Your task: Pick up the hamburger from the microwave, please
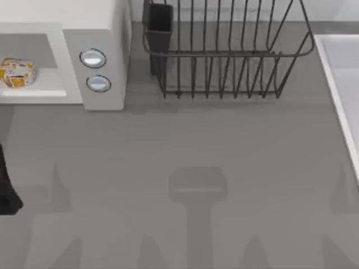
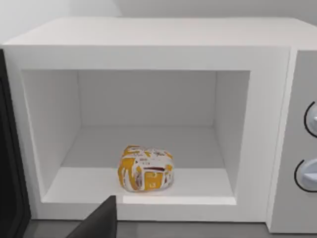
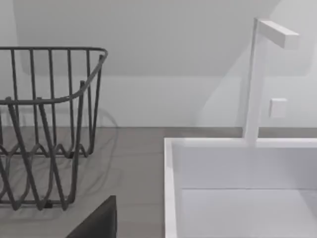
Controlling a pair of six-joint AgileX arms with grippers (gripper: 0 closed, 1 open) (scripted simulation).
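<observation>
A black wire dish rack (image 1: 224, 56) stands at the back of the grey counter (image 1: 185, 145), a dark rectangular cup holder (image 1: 159, 25) fixed at its left end. A white rectangular sink basin (image 3: 237, 188) with a white angular faucet (image 3: 257, 79) lies at the counter's right edge

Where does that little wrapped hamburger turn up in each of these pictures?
Top view: the hamburger sits at the far left, inside the microwave.
Left wrist view: the hamburger lies near the front of the microwave's floor.
Right wrist view: not in it.
Shared landmark: the microwave's knobs.
</observation>
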